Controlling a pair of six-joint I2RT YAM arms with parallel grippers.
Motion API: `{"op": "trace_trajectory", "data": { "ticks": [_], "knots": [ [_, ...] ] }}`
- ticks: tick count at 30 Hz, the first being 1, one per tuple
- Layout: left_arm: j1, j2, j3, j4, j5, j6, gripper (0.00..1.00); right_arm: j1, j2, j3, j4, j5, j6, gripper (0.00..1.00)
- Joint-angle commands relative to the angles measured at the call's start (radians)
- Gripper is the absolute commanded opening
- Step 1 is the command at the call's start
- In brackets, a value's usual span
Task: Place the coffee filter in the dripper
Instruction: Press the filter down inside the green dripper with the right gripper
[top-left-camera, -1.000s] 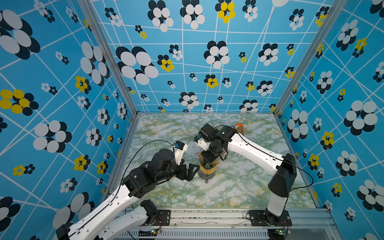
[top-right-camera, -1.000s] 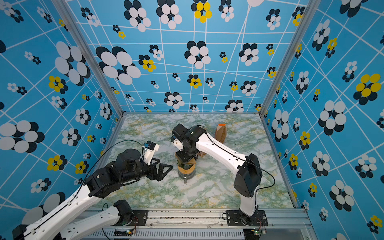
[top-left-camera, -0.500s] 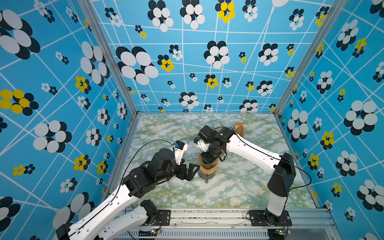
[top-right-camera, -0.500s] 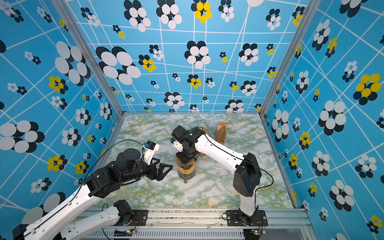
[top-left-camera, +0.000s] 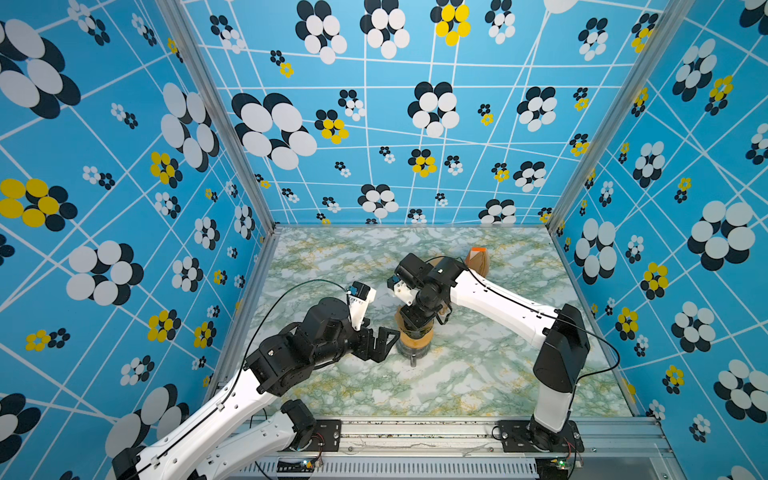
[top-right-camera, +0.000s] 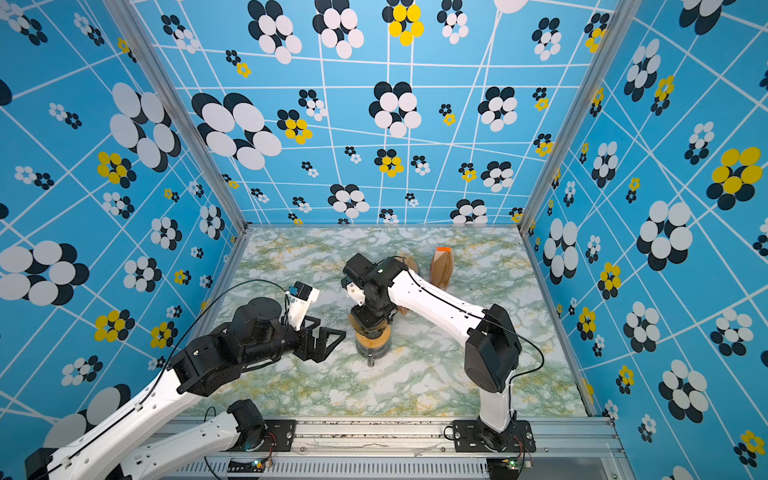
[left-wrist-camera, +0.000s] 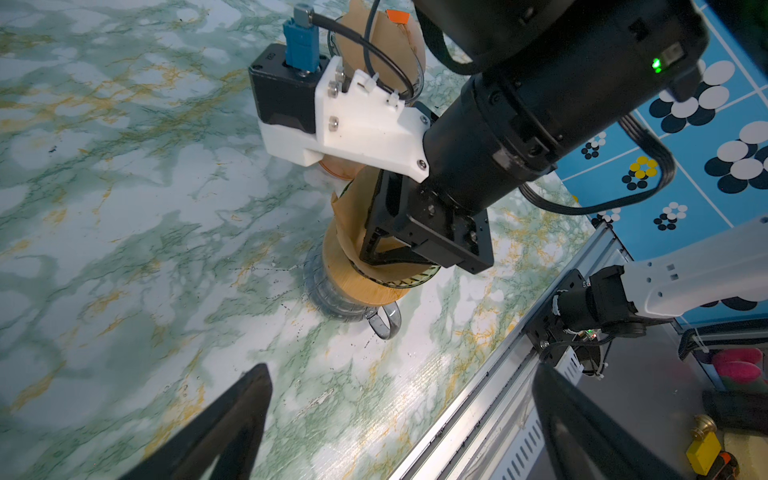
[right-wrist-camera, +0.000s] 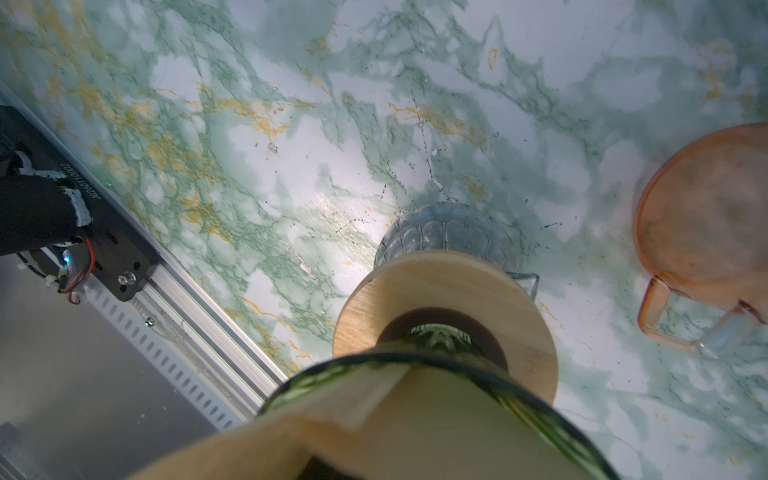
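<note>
The coffee filter (left-wrist-camera: 351, 212) sits half-seated in the dripper (left-wrist-camera: 407, 280), and the right gripper (left-wrist-camera: 392, 255), whose hold on it cannot be told, may drag it out when lifting, while the left gripper (top-left-camera: 386, 345) gapes empty beside the dripper.

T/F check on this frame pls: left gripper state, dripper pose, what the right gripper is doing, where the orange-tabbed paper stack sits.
1. The left gripper is open and empty. True.
2. The dripper lies on its side. False: it stands upright on a clear glass mug.
3. The right gripper reaches down into the dripper, where the brown filter is. True.
4. The orange-tabbed paper stack sits in front of the dripper. False: it stands behind the dripper, toward the back wall.
</note>
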Motion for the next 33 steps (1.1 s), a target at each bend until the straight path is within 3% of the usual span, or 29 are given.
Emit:
{"op": "trace_trajectory", "data": {
  "ticks": [1, 21, 33],
  "knots": [
    [-0.005, -0.005, 0.01, -0.005, 0.011, 0.012, 0.99, 0.005, 0.014, -0.021, 0.008, -0.006, 0.008, 0.32],
    [-0.015, 0.02, 0.022, -0.007, 0.009, 0.01, 0.99, 0.005, -0.011, -0.01, -0.041, 0.121, -0.005, 0.26],
    [-0.021, 0.021, 0.03, -0.013, -0.001, 0.01, 0.99, 0.005, 0.012, -0.001, -0.059, 0.041, -0.018, 0.25]
  ]
}}
